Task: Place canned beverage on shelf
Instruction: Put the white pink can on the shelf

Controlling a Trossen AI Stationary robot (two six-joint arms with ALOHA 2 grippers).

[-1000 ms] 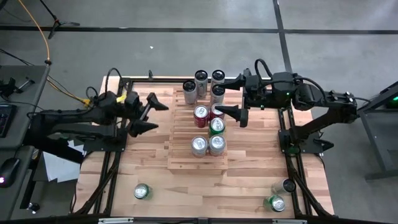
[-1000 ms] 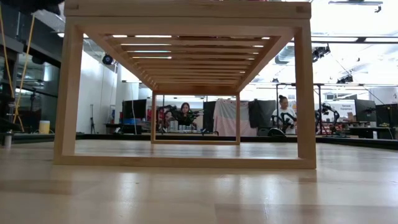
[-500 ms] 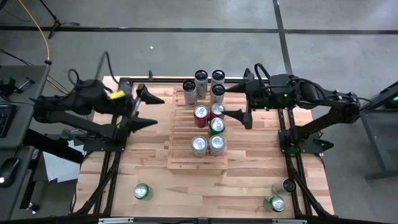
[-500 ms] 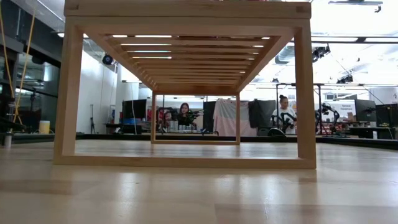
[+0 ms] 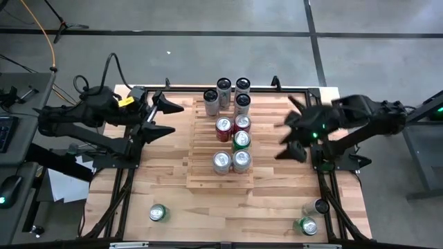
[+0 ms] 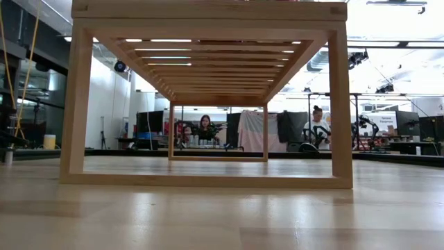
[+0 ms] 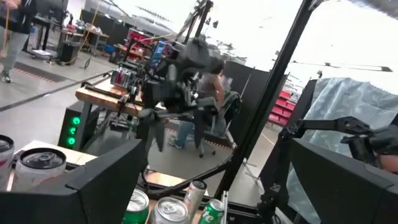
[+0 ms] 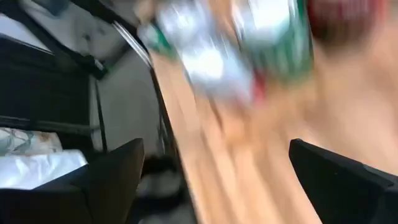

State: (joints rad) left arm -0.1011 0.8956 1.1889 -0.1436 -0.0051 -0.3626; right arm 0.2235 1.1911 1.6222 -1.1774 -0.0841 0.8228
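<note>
The shelf (image 5: 205,148), a pale slatted wooden rack, stands in the middle of the table; the low view looks under it (image 6: 208,182). Several cans stand on its top, silver (image 5: 221,161), red (image 5: 223,128) and green (image 5: 241,140). A loose green can (image 5: 158,213) stands near the table's front left. Two more cans (image 5: 305,225) stand at the front right. My left gripper (image 5: 176,118) hangs open, high, left of the shelf's far end. My right gripper (image 5: 279,140) hangs open, right of the shelf, tipped downward. Neither has anything between its fingers.
A black metal frame (image 5: 128,176) runs along the table's left, right and far sides. Bare tabletop (image 5: 228,214) lies in front of the shelf. People sit at desks in the room beyond the table (image 6: 205,128).
My left gripper has risen and drawn back a little toward the table's far left, staying open. My right gripper has left the cans at the shelf's far end, swung toward the table's right and near edges, tipped downward and rolled, staying open. The cans have not moved.
</note>
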